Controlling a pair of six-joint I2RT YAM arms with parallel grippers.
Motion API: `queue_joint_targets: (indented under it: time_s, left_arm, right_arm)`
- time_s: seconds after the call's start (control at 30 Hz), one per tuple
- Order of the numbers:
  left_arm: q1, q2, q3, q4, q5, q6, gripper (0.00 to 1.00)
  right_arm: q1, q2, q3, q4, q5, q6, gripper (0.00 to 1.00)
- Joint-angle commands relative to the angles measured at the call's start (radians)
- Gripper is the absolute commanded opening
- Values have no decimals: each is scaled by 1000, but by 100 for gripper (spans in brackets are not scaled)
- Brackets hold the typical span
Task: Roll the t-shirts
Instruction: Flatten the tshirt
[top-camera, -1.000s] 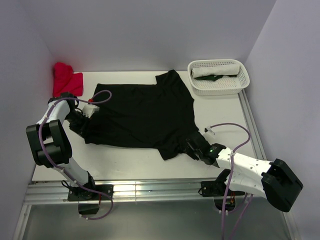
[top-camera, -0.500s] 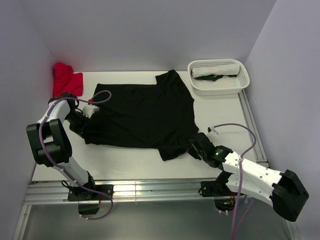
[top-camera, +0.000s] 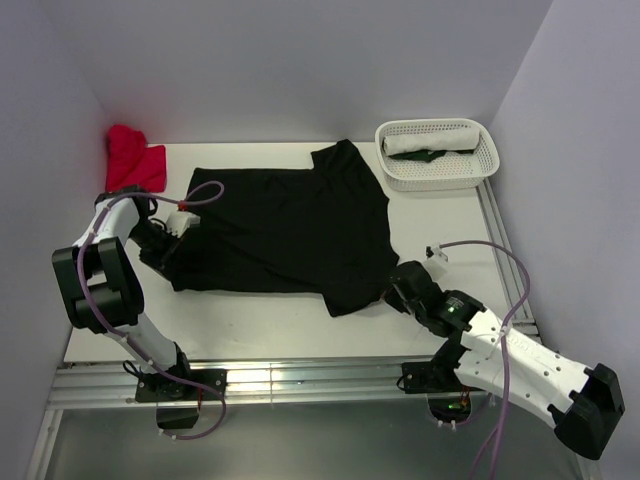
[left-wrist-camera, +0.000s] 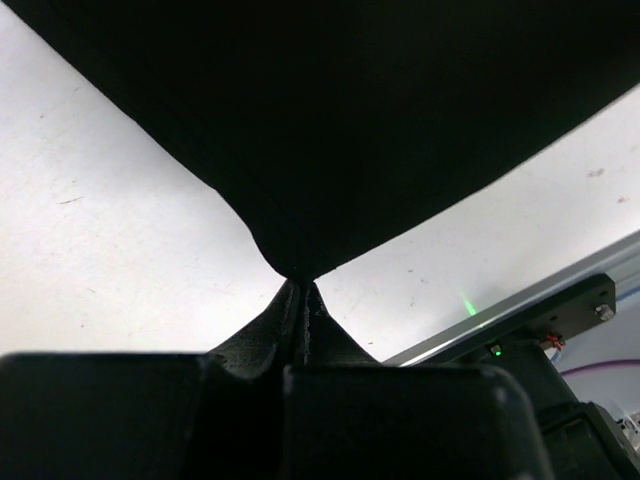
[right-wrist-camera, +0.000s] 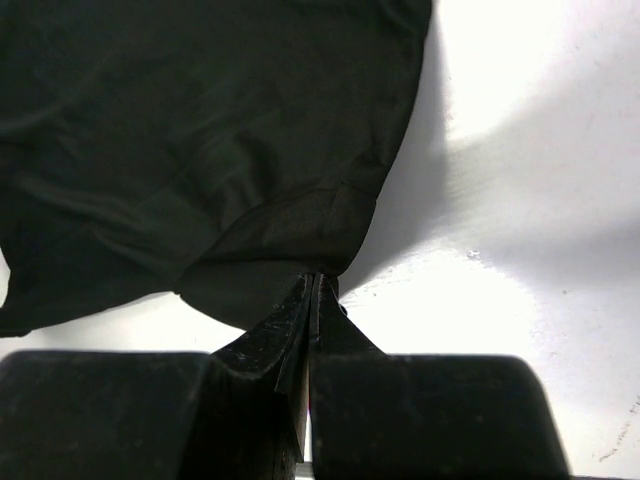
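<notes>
Black t-shirt (top-camera: 280, 225) lies spread flat on the table (top-camera: 250, 325), its long axis running left to right, with the sleeves at the right end and the hem toward the left wall. The left gripper (left-wrist-camera: 300, 285) is pinched tight on the near-left corner. The right gripper (right-wrist-camera: 315, 280) is clamped on the near-right sleeve edge. Bare tabletop runs along the near edge and to the right of the shirt, up to the white basket (top-camera: 490, 160).

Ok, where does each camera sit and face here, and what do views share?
Top external: above and behind the bases, looking down on the table, basket, left arm and right arm.
Left wrist: on the left arm, looking along the left gripper, shut on the black t-shirt.
Right wrist: on the right arm, looking along the right gripper, shut on the same shirt.
Shared: all three show that shirt.
</notes>
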Motion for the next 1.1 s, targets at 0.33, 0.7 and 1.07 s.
queue_joint_targets:
  time_s: [0.33, 0.7, 1.07]
  left_arm:
    - [39, 151, 178, -166, 167, 61, 14]
    - [46, 228, 259, -187, 167, -26, 29]
    - [104, 150, 102, -238, 18, 81, 47]
  right_arm:
    - [3, 145, 114, 50, 65, -85, 0]
    - [-11, 293, 156, 96, 99, -156, 0]
    - [-84, 315, 160, 192, 26, -260, 0]
